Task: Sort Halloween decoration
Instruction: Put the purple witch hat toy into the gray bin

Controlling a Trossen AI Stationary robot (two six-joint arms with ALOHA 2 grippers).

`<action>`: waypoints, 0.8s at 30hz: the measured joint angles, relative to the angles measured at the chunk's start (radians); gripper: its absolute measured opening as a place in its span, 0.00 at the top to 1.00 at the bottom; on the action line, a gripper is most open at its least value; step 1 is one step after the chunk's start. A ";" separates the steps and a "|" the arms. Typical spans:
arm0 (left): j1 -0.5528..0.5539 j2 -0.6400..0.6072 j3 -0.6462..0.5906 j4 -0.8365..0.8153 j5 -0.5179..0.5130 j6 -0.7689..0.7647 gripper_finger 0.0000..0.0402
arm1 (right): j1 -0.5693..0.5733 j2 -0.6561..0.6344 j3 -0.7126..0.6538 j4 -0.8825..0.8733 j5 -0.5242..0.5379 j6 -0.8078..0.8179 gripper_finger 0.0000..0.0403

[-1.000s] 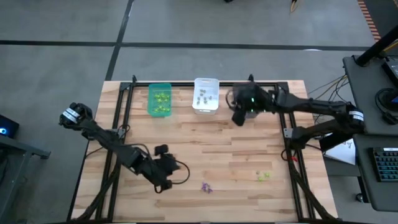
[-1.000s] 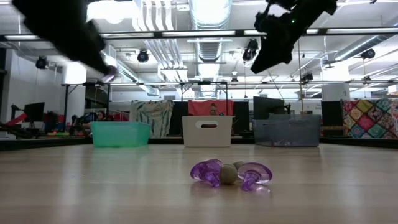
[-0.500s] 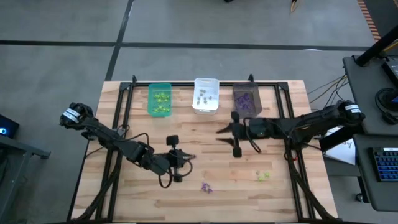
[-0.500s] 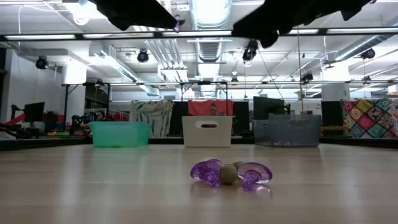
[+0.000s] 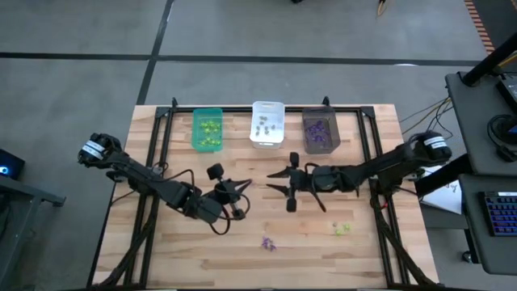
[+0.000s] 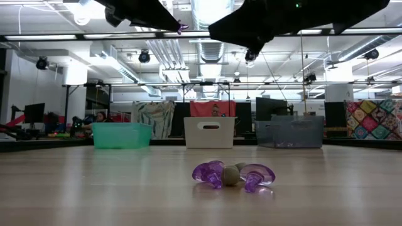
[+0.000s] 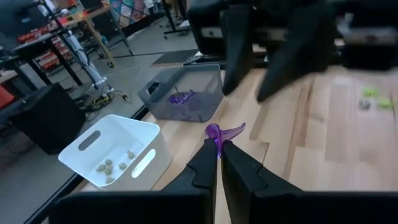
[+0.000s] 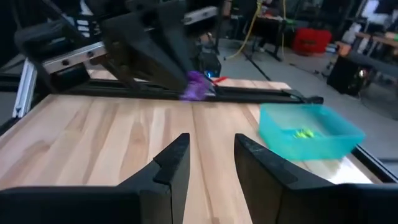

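Two arms meet above the middle of the table (image 5: 242, 153), facing each other. The left gripper (image 7: 219, 149) has its jaws pressed together on a purple trinket (image 7: 222, 132), held clear of the wood; the high view places this gripper (image 5: 240, 187) left of centre. The right gripper (image 5: 275, 179) hovers just to its right with jaws parted and nothing between them, as the right wrist view confirms, where the purple trinket (image 8: 196, 86) shows beyond its open fingers (image 8: 171, 163).

The arrangement suggests a hand-over: the dark grey bin (image 5: 320, 132) that already holds purple pieces lies at the far right, on the right arm's side, so passing the piece across would spare the left arm a long reach. This is a judgement, not something seen.

Three bins stand in a row along the far edge, one per colour: the green bin (image 5: 208, 129) with yellow-green pieces, the white bin (image 5: 267, 124) with greyish ones, and the dark grey one.

Unsorted decorations remain on the near part of the table: a purple cluster (image 5: 267, 242) with one greyish piece (image 6: 230, 175) at its middle, and a yellow-green group (image 5: 343, 229) to its right.

No brand, label or writing is legible.
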 joint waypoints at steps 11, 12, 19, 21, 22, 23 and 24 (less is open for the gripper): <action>0.034 0.001 0.000 0.024 0.000 -0.023 1.00 | 0.000 0.118 0.102 0.049 0.050 -0.022 0.72; 0.034 0.001 0.000 0.024 0.000 -0.024 1.00 | 0.000 0.121 0.109 0.051 0.051 -0.022 0.72; 0.035 0.001 0.000 0.025 0.000 -0.032 1.00 | 0.000 0.123 0.124 0.051 0.051 -0.022 0.78; 0.038 0.001 0.000 0.030 0.000 -0.036 1.00 | 0.000 0.123 0.124 0.050 0.052 -0.022 0.79; 0.041 0.001 0.000 0.035 0.000 -0.038 1.00 | 0.000 0.123 0.124 0.050 0.052 -0.022 0.80; 0.043 0.002 0.000 0.039 0.000 -0.038 1.00 | 0.000 0.123 0.124 0.050 0.051 -0.022 0.81; 0.046 0.006 0.000 0.046 0.000 -0.038 1.00 | 0.000 0.123 0.124 0.050 0.052 -0.022 0.81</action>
